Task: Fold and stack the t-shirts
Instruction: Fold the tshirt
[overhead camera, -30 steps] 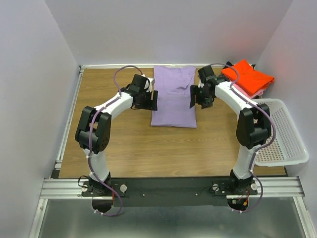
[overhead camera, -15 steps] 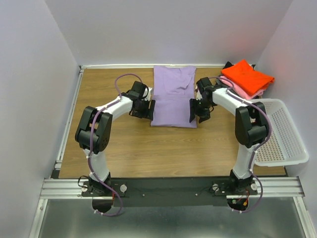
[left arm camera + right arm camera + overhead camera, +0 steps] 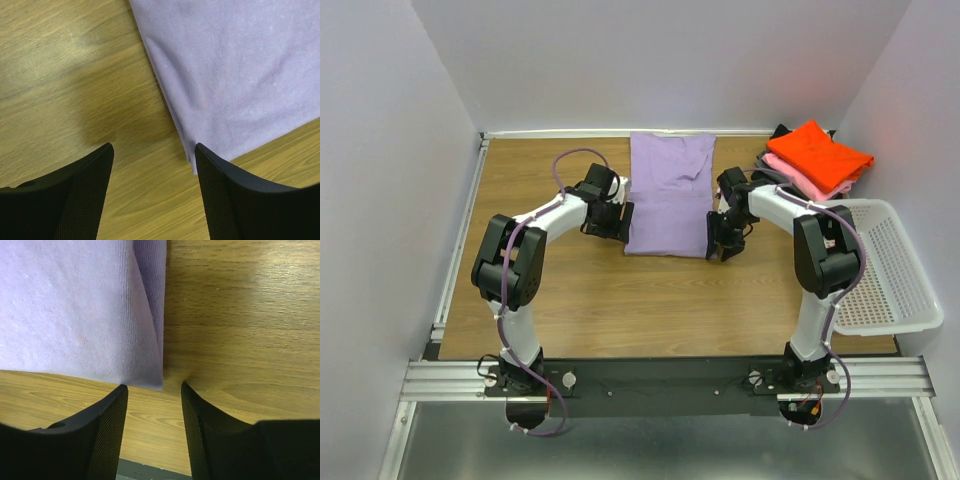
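Observation:
The lavender-purple t-shirt (image 3: 668, 195) lies folded into a long strip at the table's far middle. My left gripper (image 3: 617, 222) is open and low at the shirt's near left corner; in the left wrist view (image 3: 154, 150) that corner (image 3: 192, 160) sits just inside the right finger. My right gripper (image 3: 718, 240) is open at the near right corner (image 3: 155, 382), which lies between its fingers in the right wrist view (image 3: 154, 387). A folded stack with the orange-red shirt (image 3: 820, 155) on a pink one (image 3: 790, 172) over a dark one sits at the far right.
A white mesh basket (image 3: 885, 265) stands at the right edge of the table. White walls close the back and both sides. The wooden table (image 3: 580, 300) reaches to the black rail at the near edge.
Both grippers have moved toward me along the shirt's side edges, from its middle to its near corners, and lowered close to the table. The shirt has not moved.

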